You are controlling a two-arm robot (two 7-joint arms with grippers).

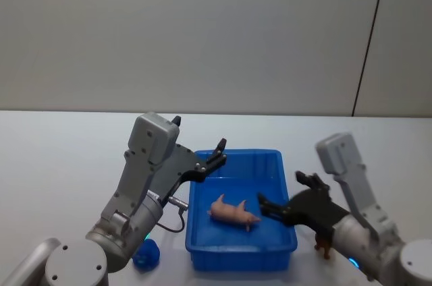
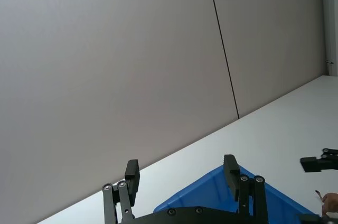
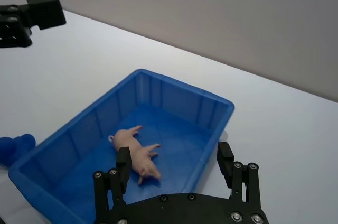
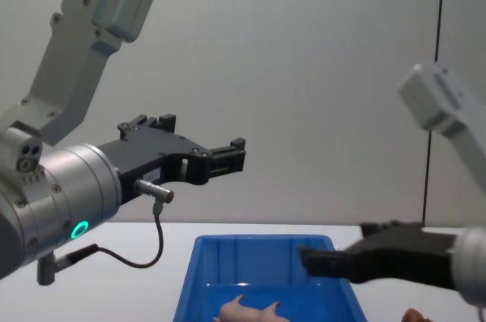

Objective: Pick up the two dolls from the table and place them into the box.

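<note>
The pink doll (image 1: 234,213) lies in the box (image 1: 202,253), while the brown doll (image 1: 325,244) stands on the table (image 1: 61,164) beside it. The left gripper (image 1: 219,152) and right gripper (image 1: 282,191) gape empty, and the right looks best placed to reach for the brown doll next

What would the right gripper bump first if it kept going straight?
The right gripper would probably meet the pale pink toy pig lying in the bright blue plastic bin; depth is unclear.

The box (image 1: 243,259) is smooth, glossy plastic; the pink doll (image 1: 231,212) looks matt, perhaps rubbery; the table (image 1: 61,164) is plain matt.
</note>
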